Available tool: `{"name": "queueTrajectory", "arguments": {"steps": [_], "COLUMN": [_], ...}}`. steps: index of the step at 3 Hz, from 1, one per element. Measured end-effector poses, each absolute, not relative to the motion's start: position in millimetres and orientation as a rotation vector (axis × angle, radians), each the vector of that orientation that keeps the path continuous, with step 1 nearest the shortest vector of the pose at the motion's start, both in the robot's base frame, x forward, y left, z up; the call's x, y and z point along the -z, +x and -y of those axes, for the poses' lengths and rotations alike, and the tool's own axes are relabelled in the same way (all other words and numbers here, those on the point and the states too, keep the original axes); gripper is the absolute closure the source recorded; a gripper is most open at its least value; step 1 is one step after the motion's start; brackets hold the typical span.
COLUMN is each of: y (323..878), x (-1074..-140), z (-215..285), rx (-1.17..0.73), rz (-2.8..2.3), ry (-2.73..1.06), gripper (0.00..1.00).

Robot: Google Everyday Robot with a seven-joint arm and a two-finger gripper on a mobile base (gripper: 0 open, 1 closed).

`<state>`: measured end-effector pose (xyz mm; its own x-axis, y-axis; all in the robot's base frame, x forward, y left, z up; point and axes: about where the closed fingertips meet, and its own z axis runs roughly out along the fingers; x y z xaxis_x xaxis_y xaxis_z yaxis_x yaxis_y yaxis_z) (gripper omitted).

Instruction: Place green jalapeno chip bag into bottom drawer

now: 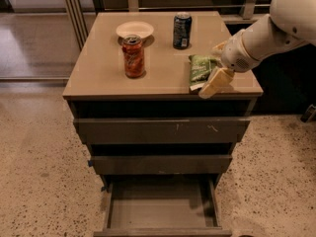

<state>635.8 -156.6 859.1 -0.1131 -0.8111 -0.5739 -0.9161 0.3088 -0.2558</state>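
The green jalapeno chip bag [200, 69] lies flat on the cabinet top near its front right corner. My gripper [216, 78] comes in from the right on a white arm and sits right at the bag's right edge, its cream finger [215, 83] slanting down over the cabinet's front edge. The bottom drawer [161, 204] is pulled out at the foot of the cabinet, its flat floor bare.
An orange-red can [134, 56] stands front left of the top, a white bowl [135, 29] behind it, a dark blue can [182, 30] at the back middle. The two upper drawers [161, 131] are pushed in. Speckled floor lies around the cabinet.
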Motion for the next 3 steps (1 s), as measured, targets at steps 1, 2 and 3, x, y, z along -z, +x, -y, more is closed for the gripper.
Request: {"name": "queueTrajectory", "arguments": {"steps": [1, 2, 3], "y": [635.8, 635.8, 635.8], "x": [-859.1, -859.1, -859.0], "z": [156.6, 156.5, 156.5], "rx": [-0.213, -0.213, -0.214], "rz": [-1.946, -1.946, -1.946], "ry": [-1.528, -1.528, -1.528], "gripper": [0.42, 0.65, 0.89]}}
